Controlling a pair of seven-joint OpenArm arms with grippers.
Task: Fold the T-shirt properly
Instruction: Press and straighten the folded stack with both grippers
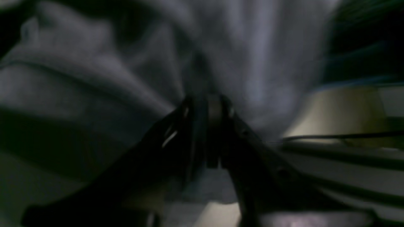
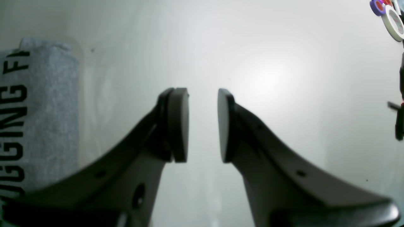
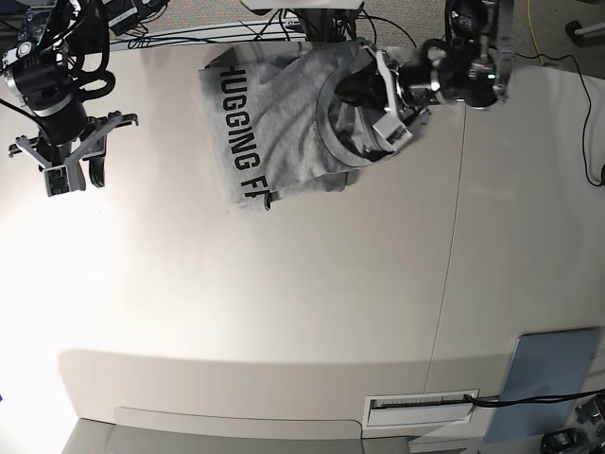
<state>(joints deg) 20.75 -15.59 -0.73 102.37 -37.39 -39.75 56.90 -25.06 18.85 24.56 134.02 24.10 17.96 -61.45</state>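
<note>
While the pale table [image 3: 284, 303] fills most of the base view, the T-shirt [image 3: 274, 132] lies bunched at its far edge, long axis roughly along that edge, with black lettering running down its left part toward the camera. Its ribbed collar [image 3: 331, 142] faces right, lifted into a loop. At the collar end, the left gripper [image 1: 206, 107] has its pads nearly together with grey cloth pinched between them; that view is dark and blurred. Well left of the T-shirt, the right gripper [image 2: 203, 124] hangs over bare table, pads apart, holding nothing and clear of the cloth. A grey-blue panel [image 3: 553, 383] sits at the table's near right corner, well away from the T-shirt.
</note>
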